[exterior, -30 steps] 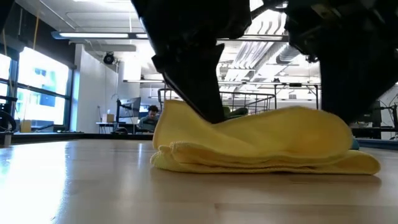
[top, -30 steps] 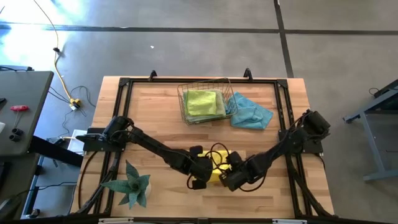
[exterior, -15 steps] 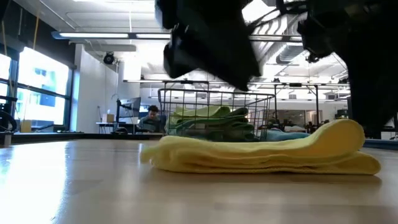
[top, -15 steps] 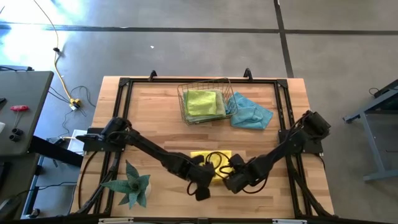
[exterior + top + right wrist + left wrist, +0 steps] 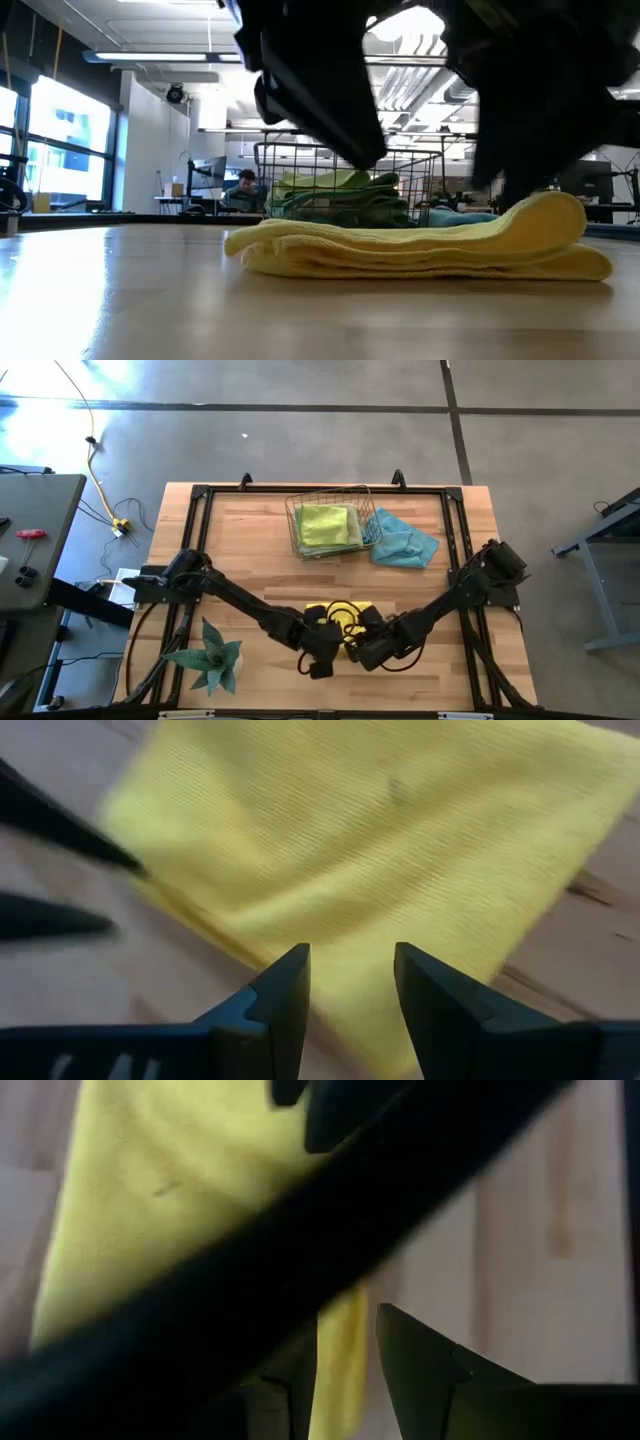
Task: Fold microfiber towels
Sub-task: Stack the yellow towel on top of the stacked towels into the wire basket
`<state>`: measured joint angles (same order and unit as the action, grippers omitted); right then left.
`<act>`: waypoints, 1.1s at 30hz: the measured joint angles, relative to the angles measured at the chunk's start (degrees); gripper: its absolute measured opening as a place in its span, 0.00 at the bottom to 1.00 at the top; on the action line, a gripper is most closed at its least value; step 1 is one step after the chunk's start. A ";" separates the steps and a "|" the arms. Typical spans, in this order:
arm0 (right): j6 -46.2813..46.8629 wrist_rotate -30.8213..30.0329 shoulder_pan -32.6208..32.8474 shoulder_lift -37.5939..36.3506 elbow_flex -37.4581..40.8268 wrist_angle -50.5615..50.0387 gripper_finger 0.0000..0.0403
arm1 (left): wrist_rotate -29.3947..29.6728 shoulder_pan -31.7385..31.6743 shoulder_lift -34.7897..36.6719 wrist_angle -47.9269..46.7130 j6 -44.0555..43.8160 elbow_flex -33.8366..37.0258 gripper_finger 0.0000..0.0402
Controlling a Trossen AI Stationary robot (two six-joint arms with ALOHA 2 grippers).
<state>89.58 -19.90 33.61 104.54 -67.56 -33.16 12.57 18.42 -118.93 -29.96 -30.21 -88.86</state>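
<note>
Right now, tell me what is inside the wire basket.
The basket holds folded towels: a lime green one on top, and in the low view a darker green layer beneath it. Anything deeper in the stack is covered, so the count cannot be told.

This is looking like an open lab or workshop: exposed ducts [image 5: 420, 95] are running under the ceiling, and strip lights [image 5: 150, 57] are glowing overhead. A person [image 5: 243, 187] is sitting at a workstation beyond the tabletop [image 5: 120, 300], on a bare concrete floor [image 5: 300, 440].

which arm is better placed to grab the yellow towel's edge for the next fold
Probably the right. Its claw is open, pointing straight at the yellow towel with the near edge between its fingers. The left claw is also at an edge, but its view is mostly blocked.
</note>
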 joint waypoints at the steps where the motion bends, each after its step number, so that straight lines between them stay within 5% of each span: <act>1: -0.08 0.64 -0.06 0.55 0.01 -0.76 0.35 | 0.08 -0.22 0.00 -0.91 0.30 0.00 0.24; 10: -2.54 8.15 0.32 1.45 0.01 -8.80 0.35 | 3.26 -2.07 0.00 -5.77 2.20 0.00 0.24; 22: 6.33 1.04 3.20 -4.58 0.10 -14.71 0.35 | 4.34 -3.50 -0.73 -6.71 5.95 0.74 0.24; 33: 14.99 2.74 3.63 -4.84 13.20 7.68 0.35 | 0.17 -3.33 -0.71 -3.20 6.86 5.62 0.24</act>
<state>104.57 -17.16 37.24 99.70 -54.37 -25.48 12.74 15.09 -119.64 -33.16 -23.35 -83.24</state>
